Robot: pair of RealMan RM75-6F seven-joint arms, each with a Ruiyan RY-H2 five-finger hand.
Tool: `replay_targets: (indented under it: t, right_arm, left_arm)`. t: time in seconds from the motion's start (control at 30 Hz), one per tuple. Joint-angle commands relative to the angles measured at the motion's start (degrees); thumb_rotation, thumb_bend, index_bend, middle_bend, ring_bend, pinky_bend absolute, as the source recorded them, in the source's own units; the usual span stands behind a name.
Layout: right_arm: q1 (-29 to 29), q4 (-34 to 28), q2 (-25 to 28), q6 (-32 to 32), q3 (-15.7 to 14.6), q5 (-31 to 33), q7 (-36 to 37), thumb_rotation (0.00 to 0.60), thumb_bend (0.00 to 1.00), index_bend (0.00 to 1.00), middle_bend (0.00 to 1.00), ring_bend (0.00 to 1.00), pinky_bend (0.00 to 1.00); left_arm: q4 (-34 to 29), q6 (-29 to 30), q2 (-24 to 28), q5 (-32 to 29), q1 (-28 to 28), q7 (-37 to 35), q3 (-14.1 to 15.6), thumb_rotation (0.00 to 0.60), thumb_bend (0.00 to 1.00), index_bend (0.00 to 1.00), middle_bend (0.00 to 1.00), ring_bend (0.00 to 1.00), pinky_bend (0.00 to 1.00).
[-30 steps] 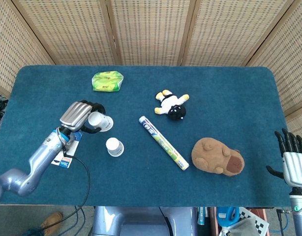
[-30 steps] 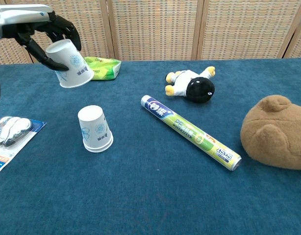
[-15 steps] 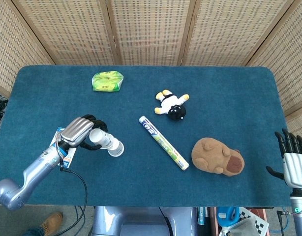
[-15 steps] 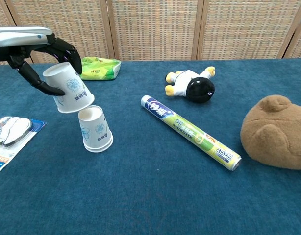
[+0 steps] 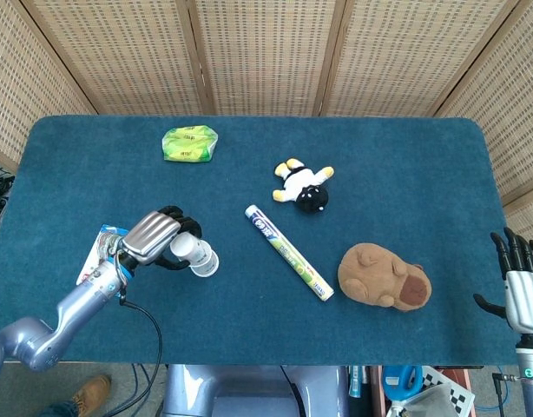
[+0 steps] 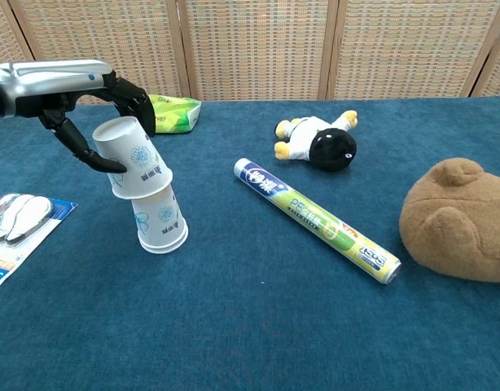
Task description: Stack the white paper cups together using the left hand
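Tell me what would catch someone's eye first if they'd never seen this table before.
Probably the left hand near the table's front left, holding an upside-down white paper cup tilted over a second inverted cup that stands on the blue cloth. Next would be the big brown plush at front right and the long roll of cling wrap lying diagonally mid-table.

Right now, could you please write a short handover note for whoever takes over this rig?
Left robot hand grips the upper cup, upside down and tilted, its mouth just over the base of the lower cup, which stands upside down on the table.
Right robot hand is open at the table's edge, holding nothing.
Done: cup picked up and brought over.
Left: straighten, push down fully, release.
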Motion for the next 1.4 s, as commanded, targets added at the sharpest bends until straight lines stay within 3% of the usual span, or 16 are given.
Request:
replay_targets:
  t: [0.03,0.17,0.27,0.33,0.53,0.67,0.8,0.93,1.07,1.4]
  right_arm:
    - [0.0,0.0,0.0,-0.1,0.0,0.1,0.0,0.6,0.0,0.0,0.0,0.0,0.0]
    - [0.1,-0.1,0.0,-0.1,0.1,0.0,0.0,0.6,0.0,0.0,0.0,0.0,0.0]
    - [0.1,0.0,0.0,-0.1,0.1,0.2,-0.1,0.6,0.0,0.0,0.0,0.0,0.0]
    - [0.1,0.0,-0.1,-0.2,0.1,0.2,-0.2,0.6,0.0,0.0,0.0,0.0,0.0]
    - [0.1,-0.1,-0.2,-0.3,0.0,0.2,-0.4,0.6,0.0,0.0,0.0,0.0,0.0]
    - [0.1,-0.2,-0.2,-0.2,-0.1,-0.1,-0.7,0.6,0.0,0.0,0.0,0.0,0.0]
    - [0.1,-0.3,-0.3,-0.2,-0.4,-0.5,-0.8,0.6,0.0,0.0,0.0,0.0,0.0]
    - [0.1,-0.6,-0.2,0.1,-0.7,-1.2,-1.1,0.6,0.0,0.0,0.0,0.0,0.0]
    - [0.0,-0.9,-0.1,0.5,-0.9,-1.8,-1.1,0.6,0.0,0.0,0.0,0.0,0.0]
    - [-0.4,-2.0,0.0,1.8,-1.7,-3.8,-1.9,0.6,0.0,0.0,0.0,0.0,0.0]
  left_arm:
    - [0.3,-0.2,-0.7,-1.1,-0.2,1.6,0.2,0.6,0.23,0.4,0.41,0.34,0.18]
    - [0.0,-0.4,-0.9,-1.3,-0.4,1.6,0.3,0.6,0.23,0.38,0.29,0.21,0.16]
    - [-0.7,-0.5,-0.5,0.0,-0.4,-1.4,0.5,0.6,0.23,0.14,0.06,0.04,0.11]
    - [-0.4,-0.2,-0.4,1.1,-0.4,-2.6,0.6,0.6,0.22,0.03,0.0,0.0,0.08]
    - [-0.7,3.8,0.8,3.7,1.0,-5.2,0.4,0.6,0.22,0.0,0.0,0.0,0.0]
    - [-1.4,11.2,3.0,5.8,4.7,-4.4,0.6,0.6,0.22,0.0,0.0,0.0,0.0]
    - [-1.7,21.2,5.3,3.9,12.8,0.4,2.7,0.6,0.22,0.0,0.0,0.0,0.0]
    - [-0.5,33.5,4.0,0.5,21.7,6.6,3.5,0.6,0.21,0.0,0.0,0.0,0.0]
    - [-0.4,40.1,3.4,-1.1,27.7,7.8,4.6,0.6,0.21,0.0,0.0,0.0,0.0]
    - [-1.4,42.3,4.9,-0.1,33.3,4.9,6.7,0.6,0.21,0.0,0.0,0.0,0.0]
